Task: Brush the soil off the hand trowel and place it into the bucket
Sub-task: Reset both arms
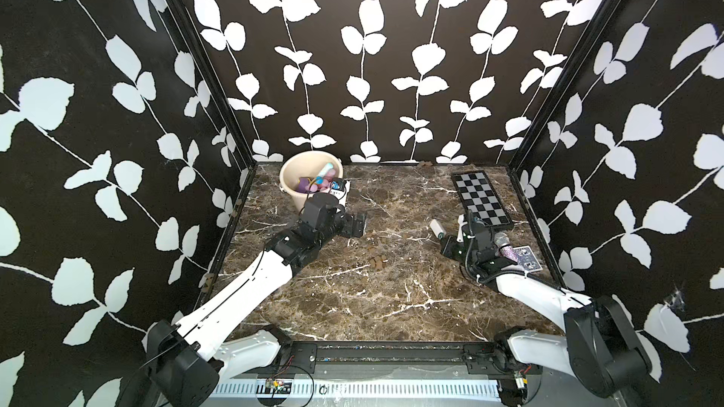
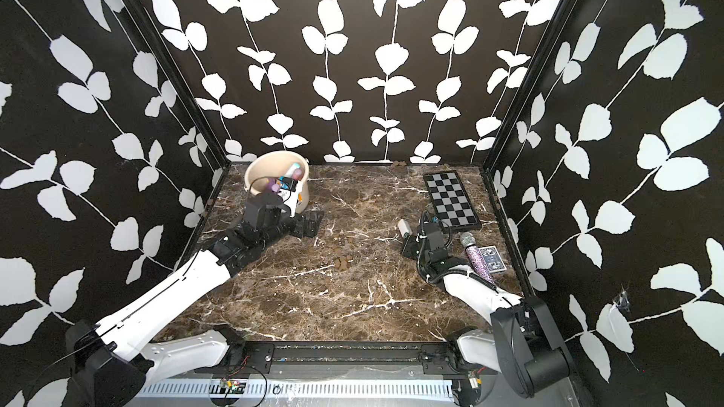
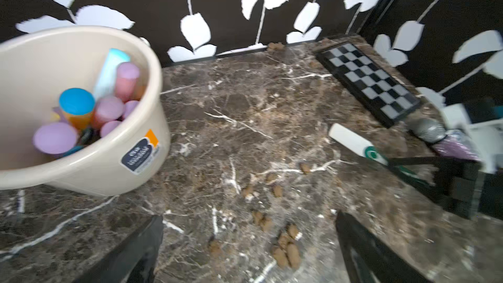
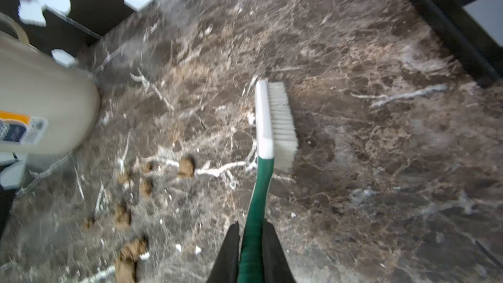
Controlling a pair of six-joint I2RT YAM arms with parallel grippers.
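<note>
Left wrist view: left fingers (image 3: 141,246) spread, empty, beside bucket (image 3: 89,175); trowel not clearly visible (dark shape (image 3: 86,135) among the tubes (image 3: 126,80) inside may be it). Right wrist view: right fingers (image 4: 231,251) pinch brush (image 4: 264,121) by its green handle. Crumbly soil (image 3: 285,251) lies on worktop (image 3: 245,104). Guess: trowel stiff, light; grip its handle.

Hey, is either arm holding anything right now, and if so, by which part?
The right gripper holds the brush by its green handle; the left gripper is open and empty.
</note>
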